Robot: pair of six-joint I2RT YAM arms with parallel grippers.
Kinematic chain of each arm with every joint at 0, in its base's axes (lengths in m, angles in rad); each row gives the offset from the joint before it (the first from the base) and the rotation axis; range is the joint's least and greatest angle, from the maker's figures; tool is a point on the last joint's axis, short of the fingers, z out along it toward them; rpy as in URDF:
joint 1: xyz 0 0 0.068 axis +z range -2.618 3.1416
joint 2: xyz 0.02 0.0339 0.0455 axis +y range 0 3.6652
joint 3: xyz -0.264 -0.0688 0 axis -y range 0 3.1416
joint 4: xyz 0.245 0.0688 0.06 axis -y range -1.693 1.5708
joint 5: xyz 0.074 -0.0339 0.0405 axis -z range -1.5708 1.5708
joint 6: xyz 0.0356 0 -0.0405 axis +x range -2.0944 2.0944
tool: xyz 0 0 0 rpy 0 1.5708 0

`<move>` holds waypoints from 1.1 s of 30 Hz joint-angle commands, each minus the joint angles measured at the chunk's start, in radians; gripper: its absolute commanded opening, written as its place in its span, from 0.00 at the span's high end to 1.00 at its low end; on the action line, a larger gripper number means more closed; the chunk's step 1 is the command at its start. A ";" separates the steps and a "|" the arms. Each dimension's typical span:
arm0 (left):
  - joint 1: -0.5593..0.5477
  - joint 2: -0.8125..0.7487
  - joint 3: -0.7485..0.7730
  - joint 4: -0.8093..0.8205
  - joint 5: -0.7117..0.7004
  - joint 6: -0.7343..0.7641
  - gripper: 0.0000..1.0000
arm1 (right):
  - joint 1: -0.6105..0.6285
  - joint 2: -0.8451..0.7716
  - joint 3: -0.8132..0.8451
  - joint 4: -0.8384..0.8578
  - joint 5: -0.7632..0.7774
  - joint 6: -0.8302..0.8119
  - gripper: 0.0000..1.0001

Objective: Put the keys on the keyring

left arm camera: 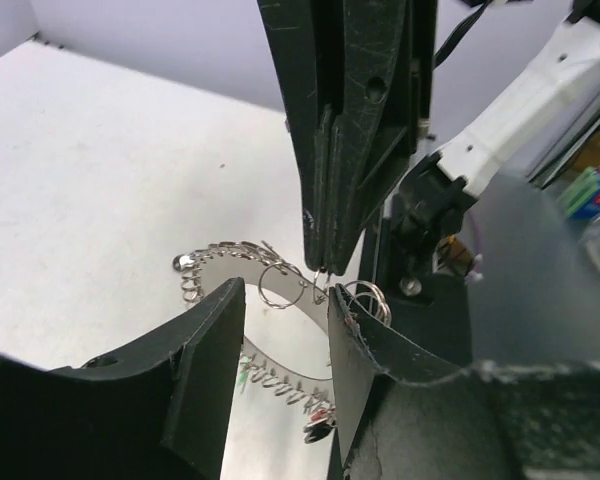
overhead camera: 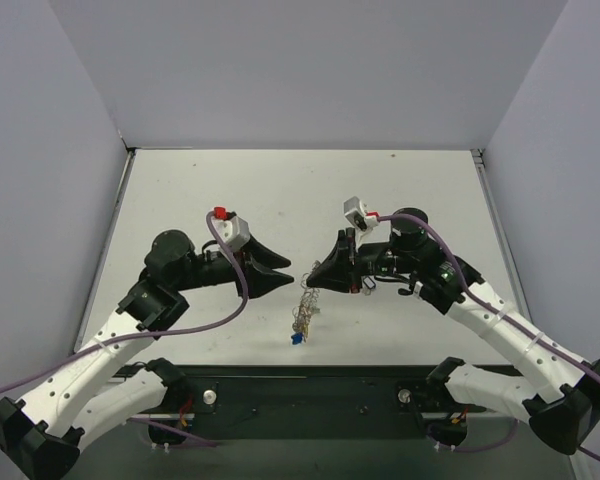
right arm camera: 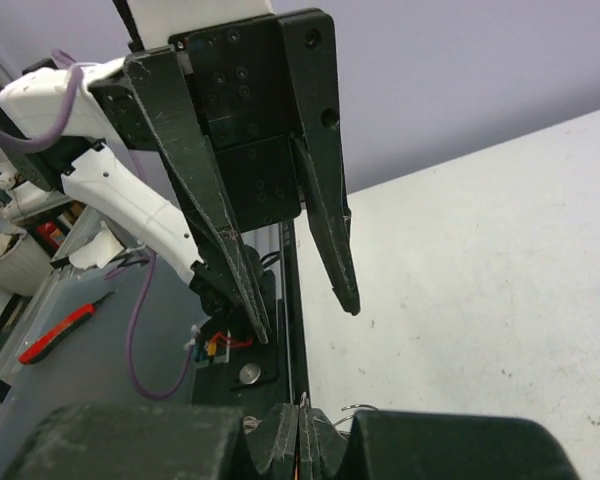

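Right now my right end effector [left arm camera: 320, 262] is clenched on the top of the keyring [left arm camera: 218, 250], which hangs over the counter [overhead camera: 230, 190]. My left end effector [left arm camera: 285, 298] is released just beside the keyring. Coloured keys [overhead camera: 296, 339] dangle at the keyring's lower end. It looks like light, stiff, slippery wire that's likely to swing, so I'd pinch a key by its plastic head.
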 commanded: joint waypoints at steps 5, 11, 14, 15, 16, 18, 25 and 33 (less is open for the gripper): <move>0.078 0.053 -0.074 0.603 0.299 -0.371 0.53 | -0.017 -0.063 -0.005 0.294 -0.053 0.055 1.00; 0.078 0.119 -0.062 0.722 0.364 -0.469 0.58 | -0.023 -0.044 0.037 0.320 -0.073 0.058 1.00; 0.078 0.136 -0.046 0.722 0.370 -0.466 0.64 | -0.023 -0.038 0.052 0.321 -0.075 0.052 1.00; 0.078 0.143 -0.045 0.713 0.369 -0.462 0.64 | -0.026 -0.036 0.057 0.321 -0.078 0.052 1.00; 0.078 0.147 -0.036 0.693 0.369 -0.456 0.64 | -0.025 -0.033 0.060 0.321 -0.080 0.053 1.00; 0.078 0.151 -0.031 0.670 0.364 -0.430 0.64 | -0.026 -0.033 0.066 0.321 -0.083 0.053 1.00; 0.079 0.111 -0.037 0.619 0.295 -0.364 0.59 | -0.026 -0.032 0.075 0.320 -0.092 0.055 1.00; 0.082 0.110 -0.034 0.572 0.247 -0.333 0.55 | -0.028 -0.032 0.073 0.320 -0.095 0.055 1.00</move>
